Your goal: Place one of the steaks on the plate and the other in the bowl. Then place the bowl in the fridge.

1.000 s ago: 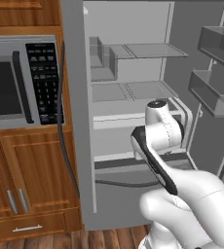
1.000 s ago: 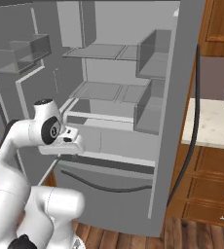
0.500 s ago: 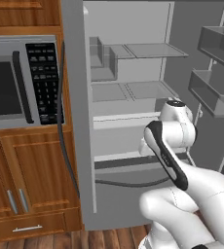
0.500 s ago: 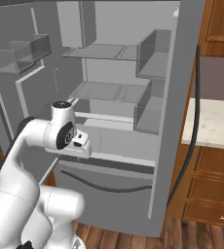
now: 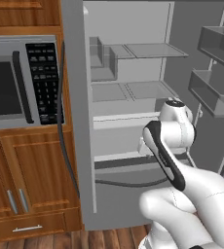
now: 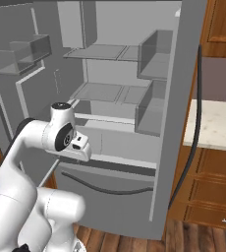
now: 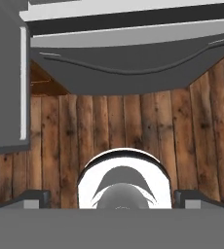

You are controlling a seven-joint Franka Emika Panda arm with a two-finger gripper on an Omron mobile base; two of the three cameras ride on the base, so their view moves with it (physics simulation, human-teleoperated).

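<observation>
The tall grey steel fridge (image 5: 133, 97) stands open, shelves bare (no bowl inside). The hand (image 7: 109, 197), fingers apart, holds nothing and could bump the bottom drawer (image 7: 128, 63).

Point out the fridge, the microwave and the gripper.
fridge (image 5: 133, 92), left base view, pale middle shelf.
microwave (image 5: 43, 73), left base view, black keypad.
gripper (image 7: 111, 195), hand view, midway between the two dark tips, jaws wide apart.

Left base view looks forward and down from behind the arm's left, close to the open fridge (image 5: 133, 92), with the microwave (image 5: 21, 82) at left. Right base view faces the same fridge interior from the right, counter (image 6: 215, 130) alongside. Hand view points down at the wooden floor (image 7: 133, 126) below the fridge.
</observation>
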